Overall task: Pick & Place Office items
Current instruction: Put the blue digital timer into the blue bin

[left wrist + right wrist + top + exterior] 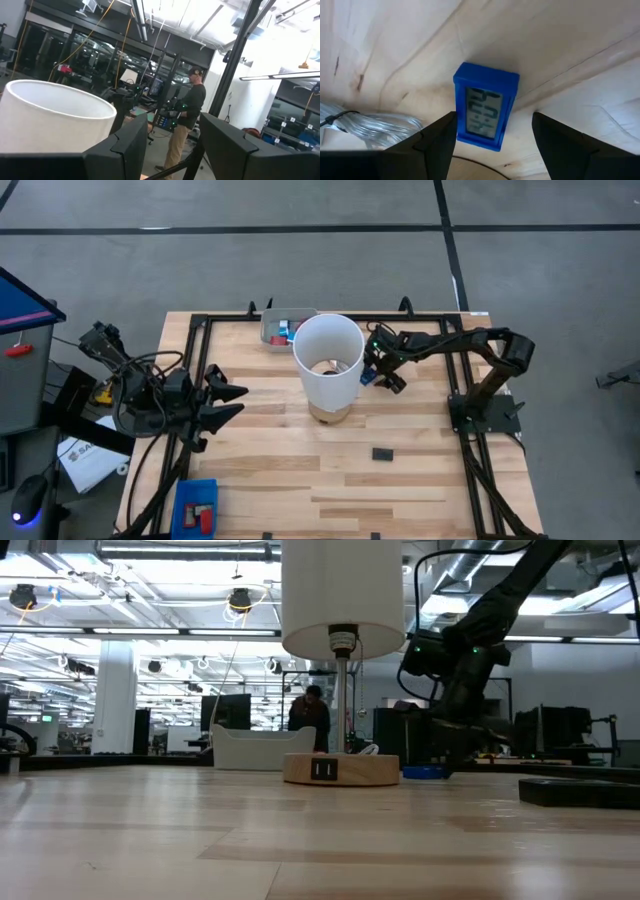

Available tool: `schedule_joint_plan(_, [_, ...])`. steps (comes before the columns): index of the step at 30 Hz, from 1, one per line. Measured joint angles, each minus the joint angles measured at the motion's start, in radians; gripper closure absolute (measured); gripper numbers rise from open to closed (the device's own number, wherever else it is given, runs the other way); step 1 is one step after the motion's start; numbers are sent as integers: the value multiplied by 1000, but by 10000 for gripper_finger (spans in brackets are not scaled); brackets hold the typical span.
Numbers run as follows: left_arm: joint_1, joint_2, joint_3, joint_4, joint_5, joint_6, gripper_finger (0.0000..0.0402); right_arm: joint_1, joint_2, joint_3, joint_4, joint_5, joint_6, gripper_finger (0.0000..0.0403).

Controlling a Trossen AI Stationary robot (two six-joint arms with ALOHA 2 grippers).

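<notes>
Your right gripper [492, 132] was poised directly over a small blue block with a digital display [485, 106], its two dark fingers [440, 137] spread apart on either side of the block and not touching it. That blue block [367, 376] lay flat on the wooden table [300, 470], just beside the wooden base of the tall white cylinder [328, 360], on the side nearer your right arm. A clear bundled cable [370, 125] lay on the wood close to one finger.

Farther from that gripper, a black block [382, 453] lay alone on the table toward the front. Beyond the cylinder, a grey tray [275, 328] at the back edge held small red and blue pieces. At the far front corner on the left arm's side, a blue tray [192, 492] held a red piece [203, 513].

Your left gripper [238, 400] waited well apart at the table's left side, fingers unclenched and holding nothing, pointing toward the cylinder. Beyond the table stood a person [187, 117].
</notes>
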Motion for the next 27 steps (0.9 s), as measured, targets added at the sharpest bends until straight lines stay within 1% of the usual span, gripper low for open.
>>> schedule_joint_plan(10, [0,0,0,2,0,-1,224,-13,0,0,-7,25,29,154])
schedule_joint_plan(17, [0,0,0,2,0,-1,224,-34,0,0,-10,26,19,154])
schedule_joint_plan(21, [0,0,0,2,0,-1,224,-34,-1,0,-17,45,19,154])
schedule_joint_plan(27, [0,0,0,10,1,-5,224,-34,29,3,-17,23,11,154])
